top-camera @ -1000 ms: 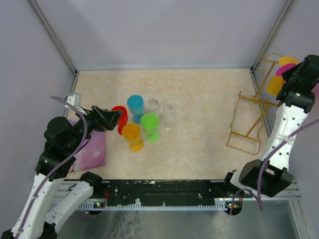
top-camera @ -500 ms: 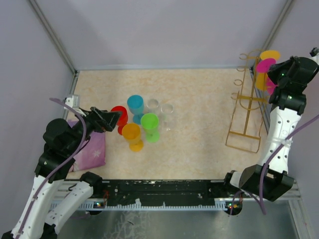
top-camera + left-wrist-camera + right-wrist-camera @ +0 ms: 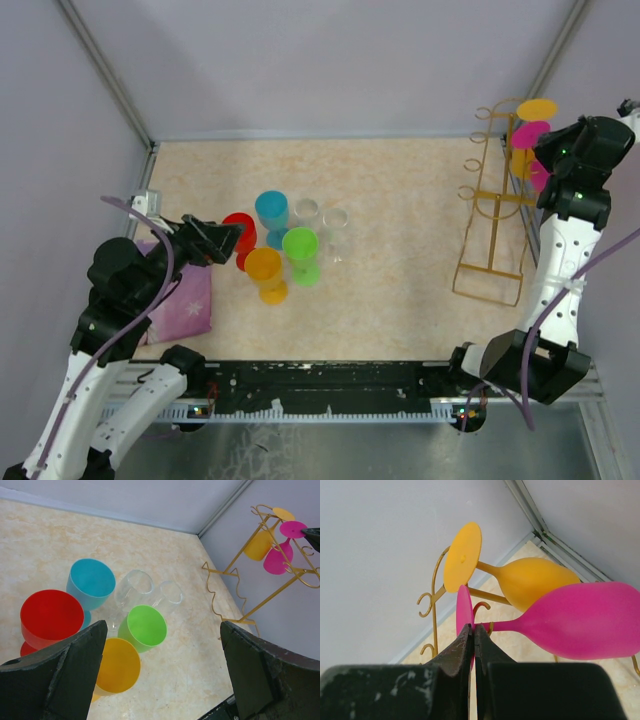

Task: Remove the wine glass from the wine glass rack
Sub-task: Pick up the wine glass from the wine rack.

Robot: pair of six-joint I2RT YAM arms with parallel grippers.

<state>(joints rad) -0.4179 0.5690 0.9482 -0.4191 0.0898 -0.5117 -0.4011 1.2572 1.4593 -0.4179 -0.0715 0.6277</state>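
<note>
The gold wire wine glass rack [image 3: 490, 230] stands at the table's right side, also in the left wrist view [image 3: 235, 595]. Two wine glasses hang from its top rails: a pink one [image 3: 580, 622] [image 3: 532, 132] and a yellow one [image 3: 530, 580] [image 3: 537, 108]. My right gripper [image 3: 473, 627] [image 3: 548, 152] is shut at the top of the rack, its tips pinched on the pink glass where the foot meets the stem. My left gripper [image 3: 162, 625] [image 3: 235, 235] hangs wide open and empty over the cups at the left.
Red [image 3: 240, 232], blue [image 3: 271, 210], green [image 3: 300, 245] and orange [image 3: 264, 268] glasses and two clear ones [image 3: 320, 216] stand together at centre left. A purple cloth [image 3: 185, 300] lies under the left arm. Grey walls close in on the rack's right and back.
The right gripper swung left and back with the pink glass; the rack, tilted toward the wall a second ago, now stands upright. The left arm has not moved.
</note>
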